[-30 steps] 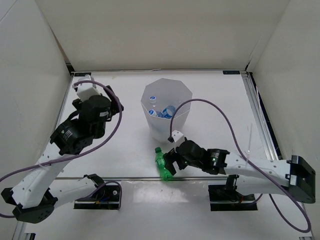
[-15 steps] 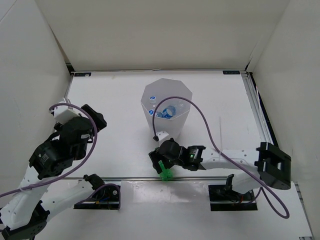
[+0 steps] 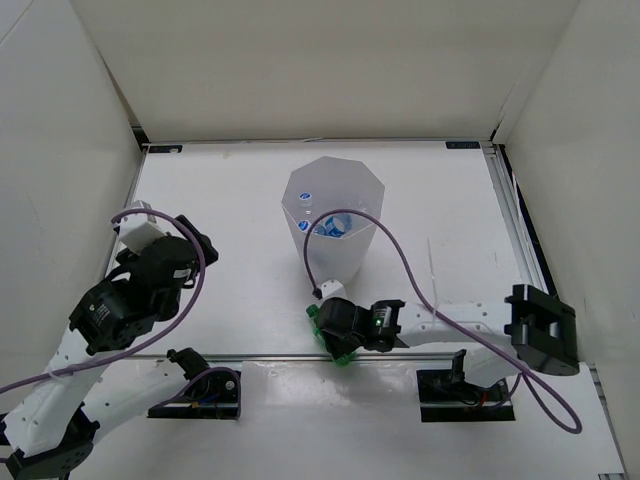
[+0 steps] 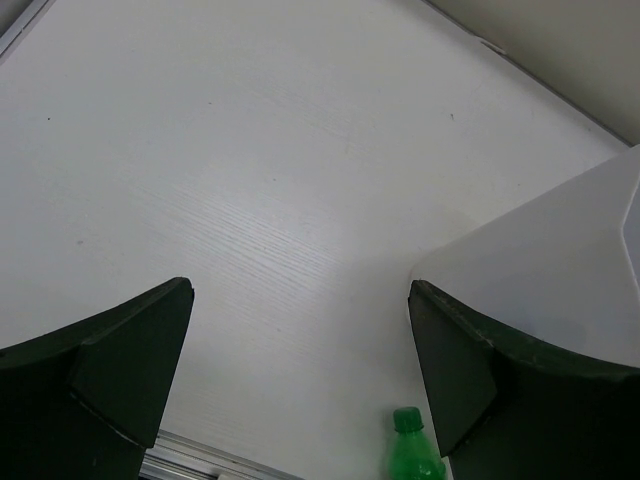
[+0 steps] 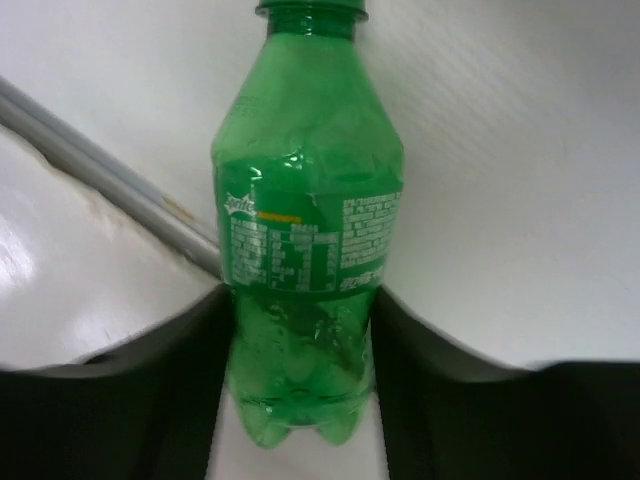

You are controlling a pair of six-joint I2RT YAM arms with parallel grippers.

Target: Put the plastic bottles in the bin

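Observation:
My right gripper (image 3: 336, 336) is shut on the lower body of the green bottle (image 5: 305, 230), which lies at the table's near edge, in front of the bin. From above only bits of the green bottle (image 3: 343, 358) show past the gripper. The white faceted bin (image 3: 345, 255) stands mid-table with several clear, blue-labelled bottles (image 3: 325, 225) inside. Left of the bin, my left gripper (image 4: 300, 330) hangs open over bare table with nothing between its fingers. Its view catches the green bottle's cap end (image 4: 415, 455) at the bottom edge and the bin wall (image 4: 560, 260) on the right.
A metal rail (image 3: 260, 355) runs along the table's near edge, right by the green bottle. White walls enclose the table at the back and on both sides. The right arm's purple cable (image 3: 400, 265) loops close past the bin's near side.
My right gripper came down over the green bottle and closed on it. The left arm pulled back from beside the bin toward the near left.

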